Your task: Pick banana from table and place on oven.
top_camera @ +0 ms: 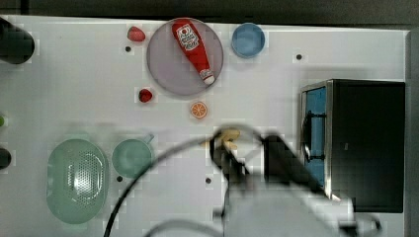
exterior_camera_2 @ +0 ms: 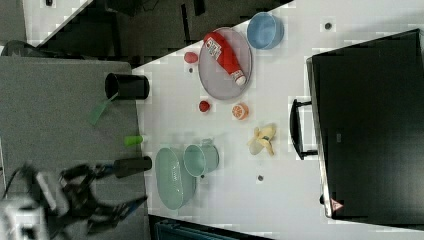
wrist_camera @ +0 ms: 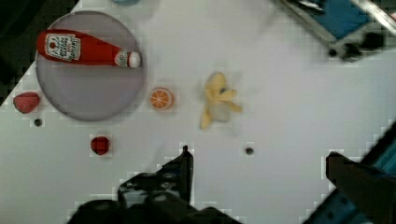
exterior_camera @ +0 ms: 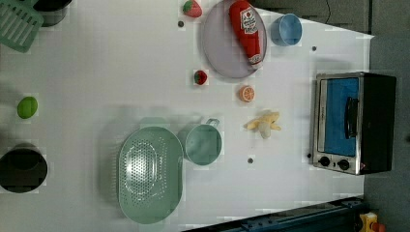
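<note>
The pale yellow banana (exterior_camera: 264, 124) lies on the white table (exterior_camera: 121, 72), a short way from the oven's glass door. The black oven (exterior_camera: 353, 121) stands at the left view's right, with its door shut. In the top view my gripper (top_camera: 225, 148) hangs blurred over the banana (top_camera: 230, 134) and partly covers it. In the wrist view my gripper (wrist_camera: 261, 161) is open, its fingers (wrist_camera: 183, 164) spread wide with nothing between them. The banana (wrist_camera: 215, 99) lies on the table beyond them, and a corner of the oven (wrist_camera: 336, 18) shows nearby.
An orange slice (exterior_camera: 246, 93) lies close to the banana. A grey plate (exterior_camera: 217, 53) holds a ketchup bottle (exterior_camera: 249, 29), with a blue bowl (exterior_camera: 286, 30) and two strawberries (exterior_camera: 200, 77) near it. A green cup (exterior_camera: 203, 144) and a colander (exterior_camera: 150, 174) sit at the left view's lower middle.
</note>
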`<state>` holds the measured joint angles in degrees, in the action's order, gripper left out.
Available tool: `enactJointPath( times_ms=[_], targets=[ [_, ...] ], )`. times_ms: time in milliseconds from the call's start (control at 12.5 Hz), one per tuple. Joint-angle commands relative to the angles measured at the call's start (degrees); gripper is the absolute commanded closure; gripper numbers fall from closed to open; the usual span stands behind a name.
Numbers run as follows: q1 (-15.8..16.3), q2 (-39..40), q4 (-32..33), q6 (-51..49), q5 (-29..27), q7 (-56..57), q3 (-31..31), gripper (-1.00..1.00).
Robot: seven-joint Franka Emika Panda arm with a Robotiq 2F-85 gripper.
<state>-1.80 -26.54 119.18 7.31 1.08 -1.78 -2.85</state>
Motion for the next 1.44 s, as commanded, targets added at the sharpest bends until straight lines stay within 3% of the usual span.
enactJointPath(
  times_ms=[80,400,960,1440],
  targets=[
    [0.50,13.09,2.92,5.45,0.54,-2.36,0.31,-1.00],
    [0.59,23.66,4.57,16.88,0.54,-2.24,0.43,-1.00],
    [0.62,33.33,18.35,43.50,0.54,-2.24,0.51,-1.00],
    [0.76,43.94,19.74,53.35,0.53,-2.24,1.08,-1.00]
  ],
)
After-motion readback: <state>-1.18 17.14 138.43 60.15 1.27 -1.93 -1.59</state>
